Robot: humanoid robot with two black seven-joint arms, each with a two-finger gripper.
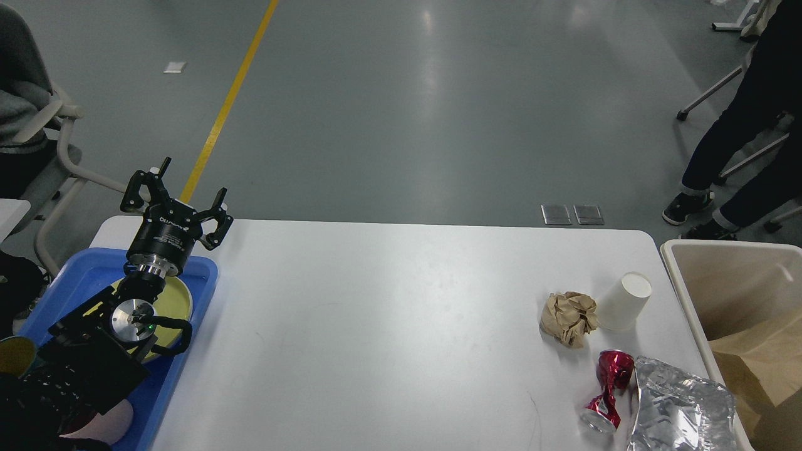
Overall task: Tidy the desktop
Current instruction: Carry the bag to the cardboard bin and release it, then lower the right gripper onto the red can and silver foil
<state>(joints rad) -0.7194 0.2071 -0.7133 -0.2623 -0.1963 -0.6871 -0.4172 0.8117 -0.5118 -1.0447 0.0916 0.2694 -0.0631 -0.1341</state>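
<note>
The white desktop [388, 326] fills the lower middle of the head view. My left gripper [178, 194] stands open and empty above its far left corner, over the back edge of a blue tray [200, 275]. Near the right edge are a crumpled brown paper ball [569, 317], a white paper cup [623, 302] standing upright, a crushed red can [606, 389] and a silver foil bag [683, 407]. My right gripper is out of view.
The blue tray holds a yellow plate [175, 300], partly hidden by my left arm. A beige bin [689, 300] stands off the right edge with a brown paper bag [761, 363] inside. A person's legs [733, 144] stand beyond it. A chair [62, 156] is at far left.
</note>
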